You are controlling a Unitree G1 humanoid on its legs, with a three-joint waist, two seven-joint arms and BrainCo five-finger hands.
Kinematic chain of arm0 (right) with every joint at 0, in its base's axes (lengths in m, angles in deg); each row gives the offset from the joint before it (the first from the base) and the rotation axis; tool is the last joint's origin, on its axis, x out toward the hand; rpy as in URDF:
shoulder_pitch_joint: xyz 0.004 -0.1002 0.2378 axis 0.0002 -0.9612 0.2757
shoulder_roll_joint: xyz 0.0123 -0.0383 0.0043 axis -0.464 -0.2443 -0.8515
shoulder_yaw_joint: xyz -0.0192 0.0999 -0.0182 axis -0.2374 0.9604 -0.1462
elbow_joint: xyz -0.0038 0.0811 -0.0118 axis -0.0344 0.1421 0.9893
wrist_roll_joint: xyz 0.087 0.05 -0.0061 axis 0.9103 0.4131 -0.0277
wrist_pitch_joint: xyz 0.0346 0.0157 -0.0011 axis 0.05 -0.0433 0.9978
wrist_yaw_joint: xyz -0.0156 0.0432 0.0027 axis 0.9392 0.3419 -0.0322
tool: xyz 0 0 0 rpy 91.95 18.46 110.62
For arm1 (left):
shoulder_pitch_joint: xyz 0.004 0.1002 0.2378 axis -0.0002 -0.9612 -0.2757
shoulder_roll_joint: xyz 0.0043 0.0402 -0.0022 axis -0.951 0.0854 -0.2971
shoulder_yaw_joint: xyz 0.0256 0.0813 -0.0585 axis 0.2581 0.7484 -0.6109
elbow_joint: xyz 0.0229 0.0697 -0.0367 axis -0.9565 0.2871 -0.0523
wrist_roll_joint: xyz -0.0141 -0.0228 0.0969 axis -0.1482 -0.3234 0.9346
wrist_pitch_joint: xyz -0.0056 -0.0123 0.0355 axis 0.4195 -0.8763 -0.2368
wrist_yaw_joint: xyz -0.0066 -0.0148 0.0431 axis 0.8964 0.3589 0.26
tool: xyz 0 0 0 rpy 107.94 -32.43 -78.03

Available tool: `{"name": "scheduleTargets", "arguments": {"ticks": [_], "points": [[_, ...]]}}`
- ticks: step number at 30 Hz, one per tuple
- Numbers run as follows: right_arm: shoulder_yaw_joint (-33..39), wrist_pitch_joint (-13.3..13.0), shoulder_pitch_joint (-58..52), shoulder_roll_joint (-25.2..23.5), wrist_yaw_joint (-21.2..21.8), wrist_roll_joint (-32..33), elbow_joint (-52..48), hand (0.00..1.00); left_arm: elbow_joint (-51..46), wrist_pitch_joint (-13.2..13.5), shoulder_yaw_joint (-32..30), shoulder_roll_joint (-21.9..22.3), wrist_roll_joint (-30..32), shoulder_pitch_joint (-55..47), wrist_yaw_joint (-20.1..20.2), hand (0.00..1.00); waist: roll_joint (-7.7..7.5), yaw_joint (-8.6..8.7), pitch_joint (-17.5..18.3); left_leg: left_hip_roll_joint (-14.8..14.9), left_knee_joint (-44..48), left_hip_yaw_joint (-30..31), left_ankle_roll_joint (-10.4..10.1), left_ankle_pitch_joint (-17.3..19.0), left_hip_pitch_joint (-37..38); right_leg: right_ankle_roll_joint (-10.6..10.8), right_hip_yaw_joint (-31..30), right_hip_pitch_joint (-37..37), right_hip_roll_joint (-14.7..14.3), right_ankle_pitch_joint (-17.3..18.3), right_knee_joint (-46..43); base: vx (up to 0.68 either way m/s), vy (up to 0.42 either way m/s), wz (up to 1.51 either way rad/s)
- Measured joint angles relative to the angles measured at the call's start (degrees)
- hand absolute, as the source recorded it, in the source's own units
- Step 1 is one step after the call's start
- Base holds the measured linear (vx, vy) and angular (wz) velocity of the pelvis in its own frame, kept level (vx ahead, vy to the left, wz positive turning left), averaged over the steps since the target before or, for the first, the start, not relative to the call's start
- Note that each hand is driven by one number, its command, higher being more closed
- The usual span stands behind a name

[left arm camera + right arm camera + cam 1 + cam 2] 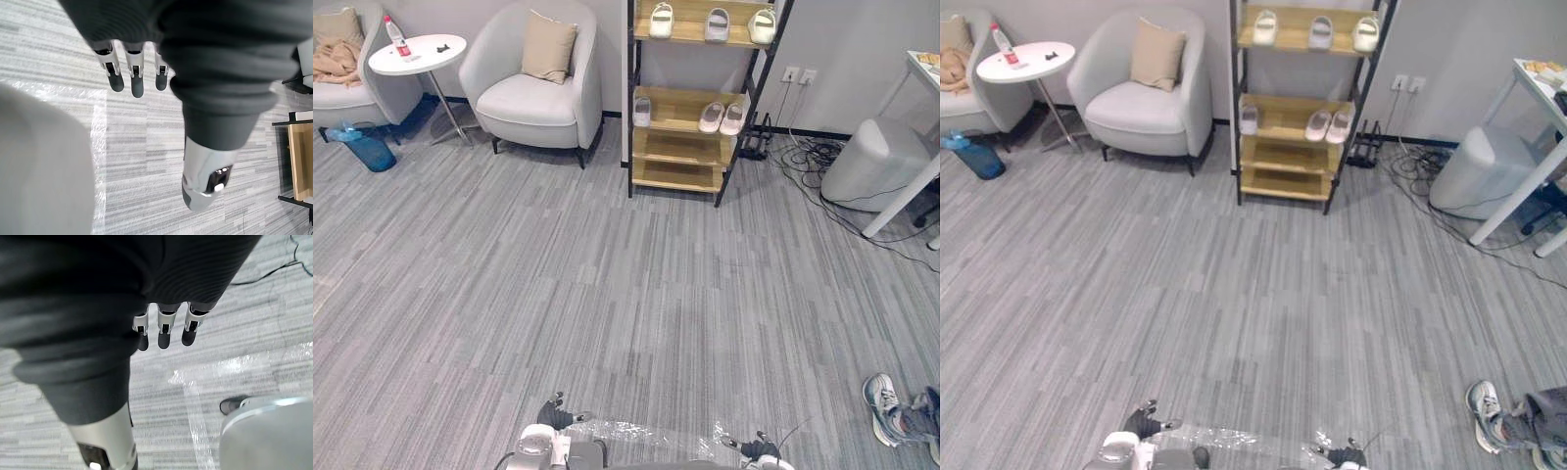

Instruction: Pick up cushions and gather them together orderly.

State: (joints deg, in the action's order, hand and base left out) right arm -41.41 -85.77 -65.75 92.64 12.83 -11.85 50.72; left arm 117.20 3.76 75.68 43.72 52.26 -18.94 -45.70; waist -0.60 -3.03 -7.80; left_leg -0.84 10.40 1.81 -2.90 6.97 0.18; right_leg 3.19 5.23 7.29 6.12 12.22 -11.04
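A beige cushion (549,47) leans upright against the back of the light grey armchair (538,98) at the far wall. A second beige cushion (335,27) stands on another armchair at the far left, above a crumpled beige cloth (337,65). My left hand (134,68) hangs low over the grey carpet, fingers straight and holding nothing; it shows at the bottom edge of the left eye view (556,414). My right hand (166,325) also hangs over the carpet with straight, empty fingers (759,449). Both hands are far from the cushions.
A wooden shoe rack (695,108) with white shoes stands right of the armchair. A round white side table (418,54) carries a bottle. A blue container is far left. Cables (813,162), a grey stool (876,162) and a person's shoe (886,406) are at right.
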Motion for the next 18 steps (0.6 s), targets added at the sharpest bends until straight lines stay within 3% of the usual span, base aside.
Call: {"name": "scheduleTargets", "arguments": {"ticks": [8,18], "points": [[0.0,0.1,-0.3,0.4,0.0,0.0,0.9,0.00,1.6,0.0,0.0,0.2,0.0,0.0,0.0,0.00,0.10,0.12,1.1,0.0,-5.3,0.3,0.5,-2.3,2.7,0.5,-0.6,0.9,-0.1,-0.5,1.6,0.01,-0.004,-0.01],[-0.2,0.1,-0.7,1.2,0.1,-2.1,1.8,0.00,2.7,0.0,-0.6,0.3,0.1,0.1,0.0,0.00,-0.06,0.50,1.1,-0.8,-14.9,0.3,1.3,-8.9,5.3,1.0,-0.9,0.5,0.6,-2.1,5.2,-0.08,0.013,-0.02]]}}
